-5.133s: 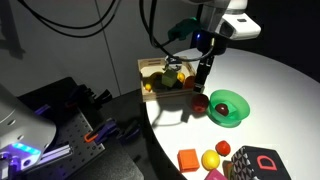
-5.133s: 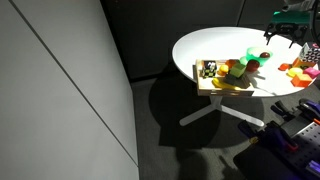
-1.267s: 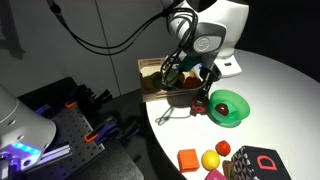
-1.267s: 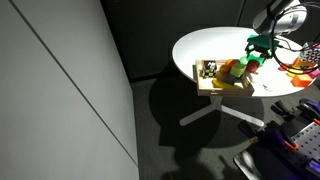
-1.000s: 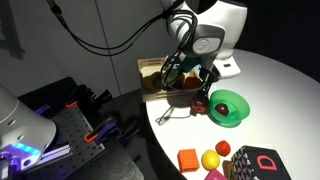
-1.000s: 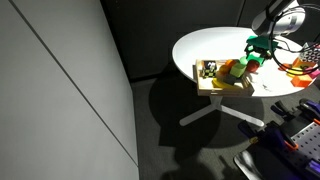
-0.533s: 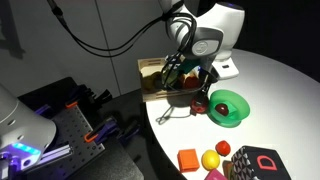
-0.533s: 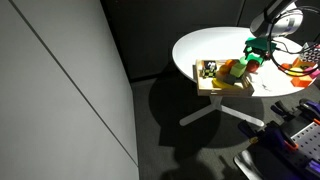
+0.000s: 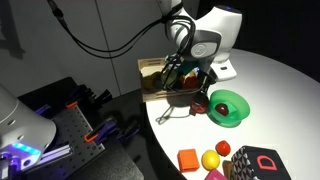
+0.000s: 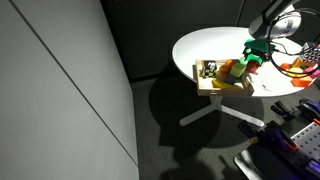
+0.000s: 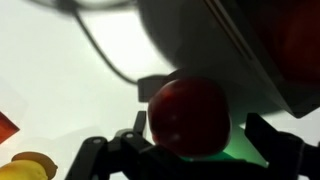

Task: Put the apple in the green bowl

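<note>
You're at the grasp step. The gripper [image 9: 198,93] hangs low over the apple [image 11: 188,115], which sits on the table [image 9: 272,78] just beside the bowl [image 9: 229,106], left of it in that exterior view. The fingers [image 11: 112,152] stand spread either side of the apple, and I can't make out any contact. Next, I'd judge: close on it, lift clear of the bowl's rim, and shift right. The wrist view is blurred, with the bowl only a green glow at the apple's lower right. In the first exterior view the apple shows clearly below the gripper.
</note>
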`<state>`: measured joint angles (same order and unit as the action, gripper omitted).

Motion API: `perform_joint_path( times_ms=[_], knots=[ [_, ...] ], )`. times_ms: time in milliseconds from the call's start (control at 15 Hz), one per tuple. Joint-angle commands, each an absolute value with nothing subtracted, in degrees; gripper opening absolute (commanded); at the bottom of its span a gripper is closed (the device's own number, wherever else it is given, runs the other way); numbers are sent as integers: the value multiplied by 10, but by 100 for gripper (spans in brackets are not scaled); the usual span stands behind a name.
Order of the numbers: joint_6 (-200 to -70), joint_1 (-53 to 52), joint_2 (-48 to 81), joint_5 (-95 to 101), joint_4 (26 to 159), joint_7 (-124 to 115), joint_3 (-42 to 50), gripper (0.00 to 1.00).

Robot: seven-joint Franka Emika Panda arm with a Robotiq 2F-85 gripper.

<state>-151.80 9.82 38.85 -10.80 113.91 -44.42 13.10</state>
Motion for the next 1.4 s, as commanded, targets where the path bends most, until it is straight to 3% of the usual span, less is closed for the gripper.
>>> perform_joint_path(
  times_ms=[0, 733, 800, 867, 1000, 1333],
  knots=[
    [-1525, 96, 399, -125, 1127, -432, 132, 100],
    [-1523, 90, 417, -120, 1114, -440, 140, 100],
    [-1522, 90, 419, -120, 1112, -440, 140, 75],
    [-1521, 89, 420, -119, 1111, -440, 141, 73],
    [-1517, 88, 418, -118, 1112, -440, 143, 57],
    [-1503, 83, 403, -111, 1121, -435, 150, 56]
  ],
)
